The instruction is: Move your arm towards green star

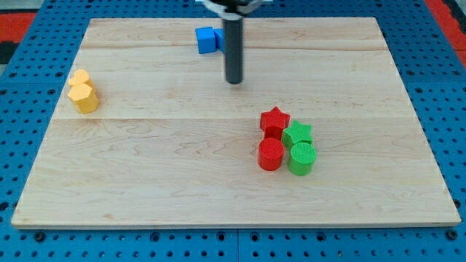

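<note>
The green star (298, 133) lies right of centre on the wooden board (145, 167), in a tight cluster. A red star (274, 121) touches it on the upper left, a green cylinder (301, 158) sits just below it, and a red cylinder (271, 153) is at its lower left. My tip (234, 81) is the lower end of a dark rod hanging from the view's top. It stands up and to the left of the green star, well apart from the cluster, with bare wood between.
A blue block (208, 39) sits near the top edge, just left of the rod. Two yellow blocks (83, 91) touch each other at the left side. A blue pegboard (22, 87) surrounds the board.
</note>
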You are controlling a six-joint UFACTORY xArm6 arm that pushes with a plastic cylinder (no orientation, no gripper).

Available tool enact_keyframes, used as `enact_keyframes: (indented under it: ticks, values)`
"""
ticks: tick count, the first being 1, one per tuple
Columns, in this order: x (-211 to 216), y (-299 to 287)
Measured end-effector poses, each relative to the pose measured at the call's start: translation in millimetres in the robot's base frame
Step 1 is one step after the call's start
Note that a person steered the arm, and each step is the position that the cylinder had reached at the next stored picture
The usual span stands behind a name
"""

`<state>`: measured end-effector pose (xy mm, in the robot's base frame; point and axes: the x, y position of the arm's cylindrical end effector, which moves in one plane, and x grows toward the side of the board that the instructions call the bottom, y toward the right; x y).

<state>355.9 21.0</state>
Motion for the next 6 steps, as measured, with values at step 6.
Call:
enact_keyframes:
  ticks: [6]
  values:
    - [82,226]
